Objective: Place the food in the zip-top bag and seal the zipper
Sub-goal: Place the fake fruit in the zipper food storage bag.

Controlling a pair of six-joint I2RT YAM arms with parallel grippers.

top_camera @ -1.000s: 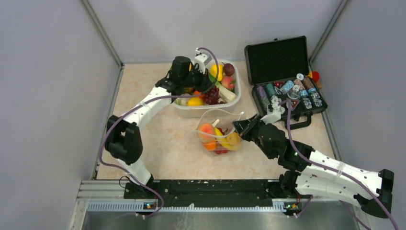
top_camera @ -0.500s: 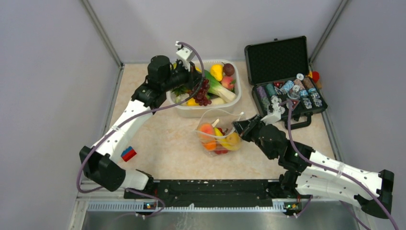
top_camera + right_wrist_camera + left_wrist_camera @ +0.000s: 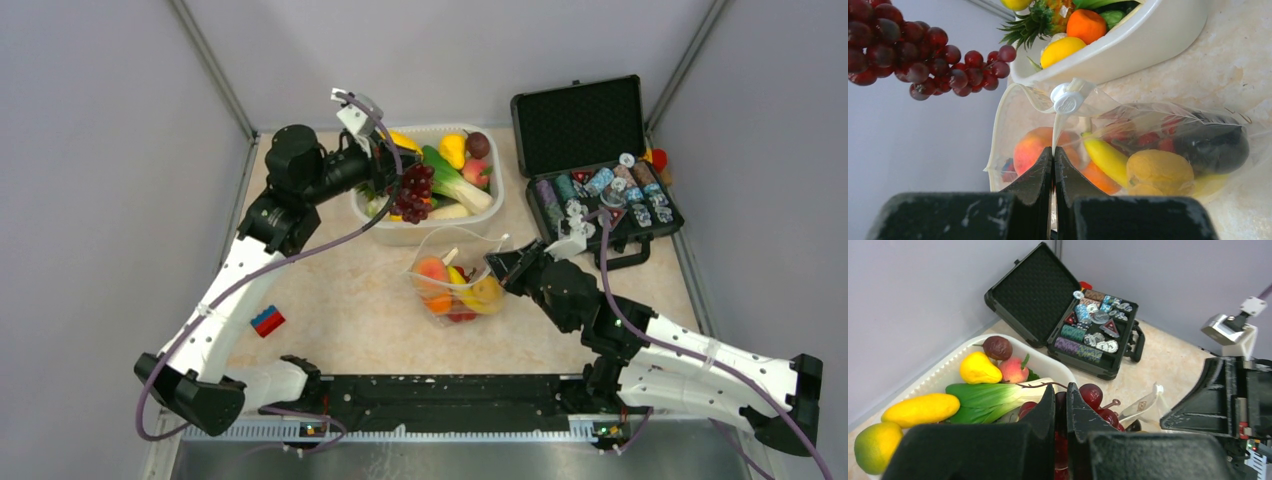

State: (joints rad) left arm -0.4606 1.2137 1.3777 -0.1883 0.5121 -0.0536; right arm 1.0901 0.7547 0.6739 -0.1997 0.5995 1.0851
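My left gripper (image 3: 392, 180) is shut on a bunch of dark red grapes (image 3: 412, 192) and holds it in the air over the front left of the white tub (image 3: 432, 232); the grapes also show in the left wrist view (image 3: 1094, 399) and the right wrist view (image 3: 913, 55). The clear zip-top bag (image 3: 458, 285) lies in front of the tub, mouth open, with a peach (image 3: 1032, 148), banana (image 3: 1104, 156), orange and strawberries inside. My right gripper (image 3: 1054, 151) is shut on the bag's zipper rim (image 3: 1057, 131) at the bag's right side (image 3: 497, 268).
The tub holds more toy produce: a leek (image 3: 450, 178), yellow fruits (image 3: 979, 368), a peach and a dark plum. An open black case (image 3: 592, 165) with chips stands at the right back. A small red and blue block (image 3: 267, 321) lies at the left.
My left arm has drawn back to the left and lifted the grapes out of the tub. The block at the left has come into view. The right arm and the bag have not moved.
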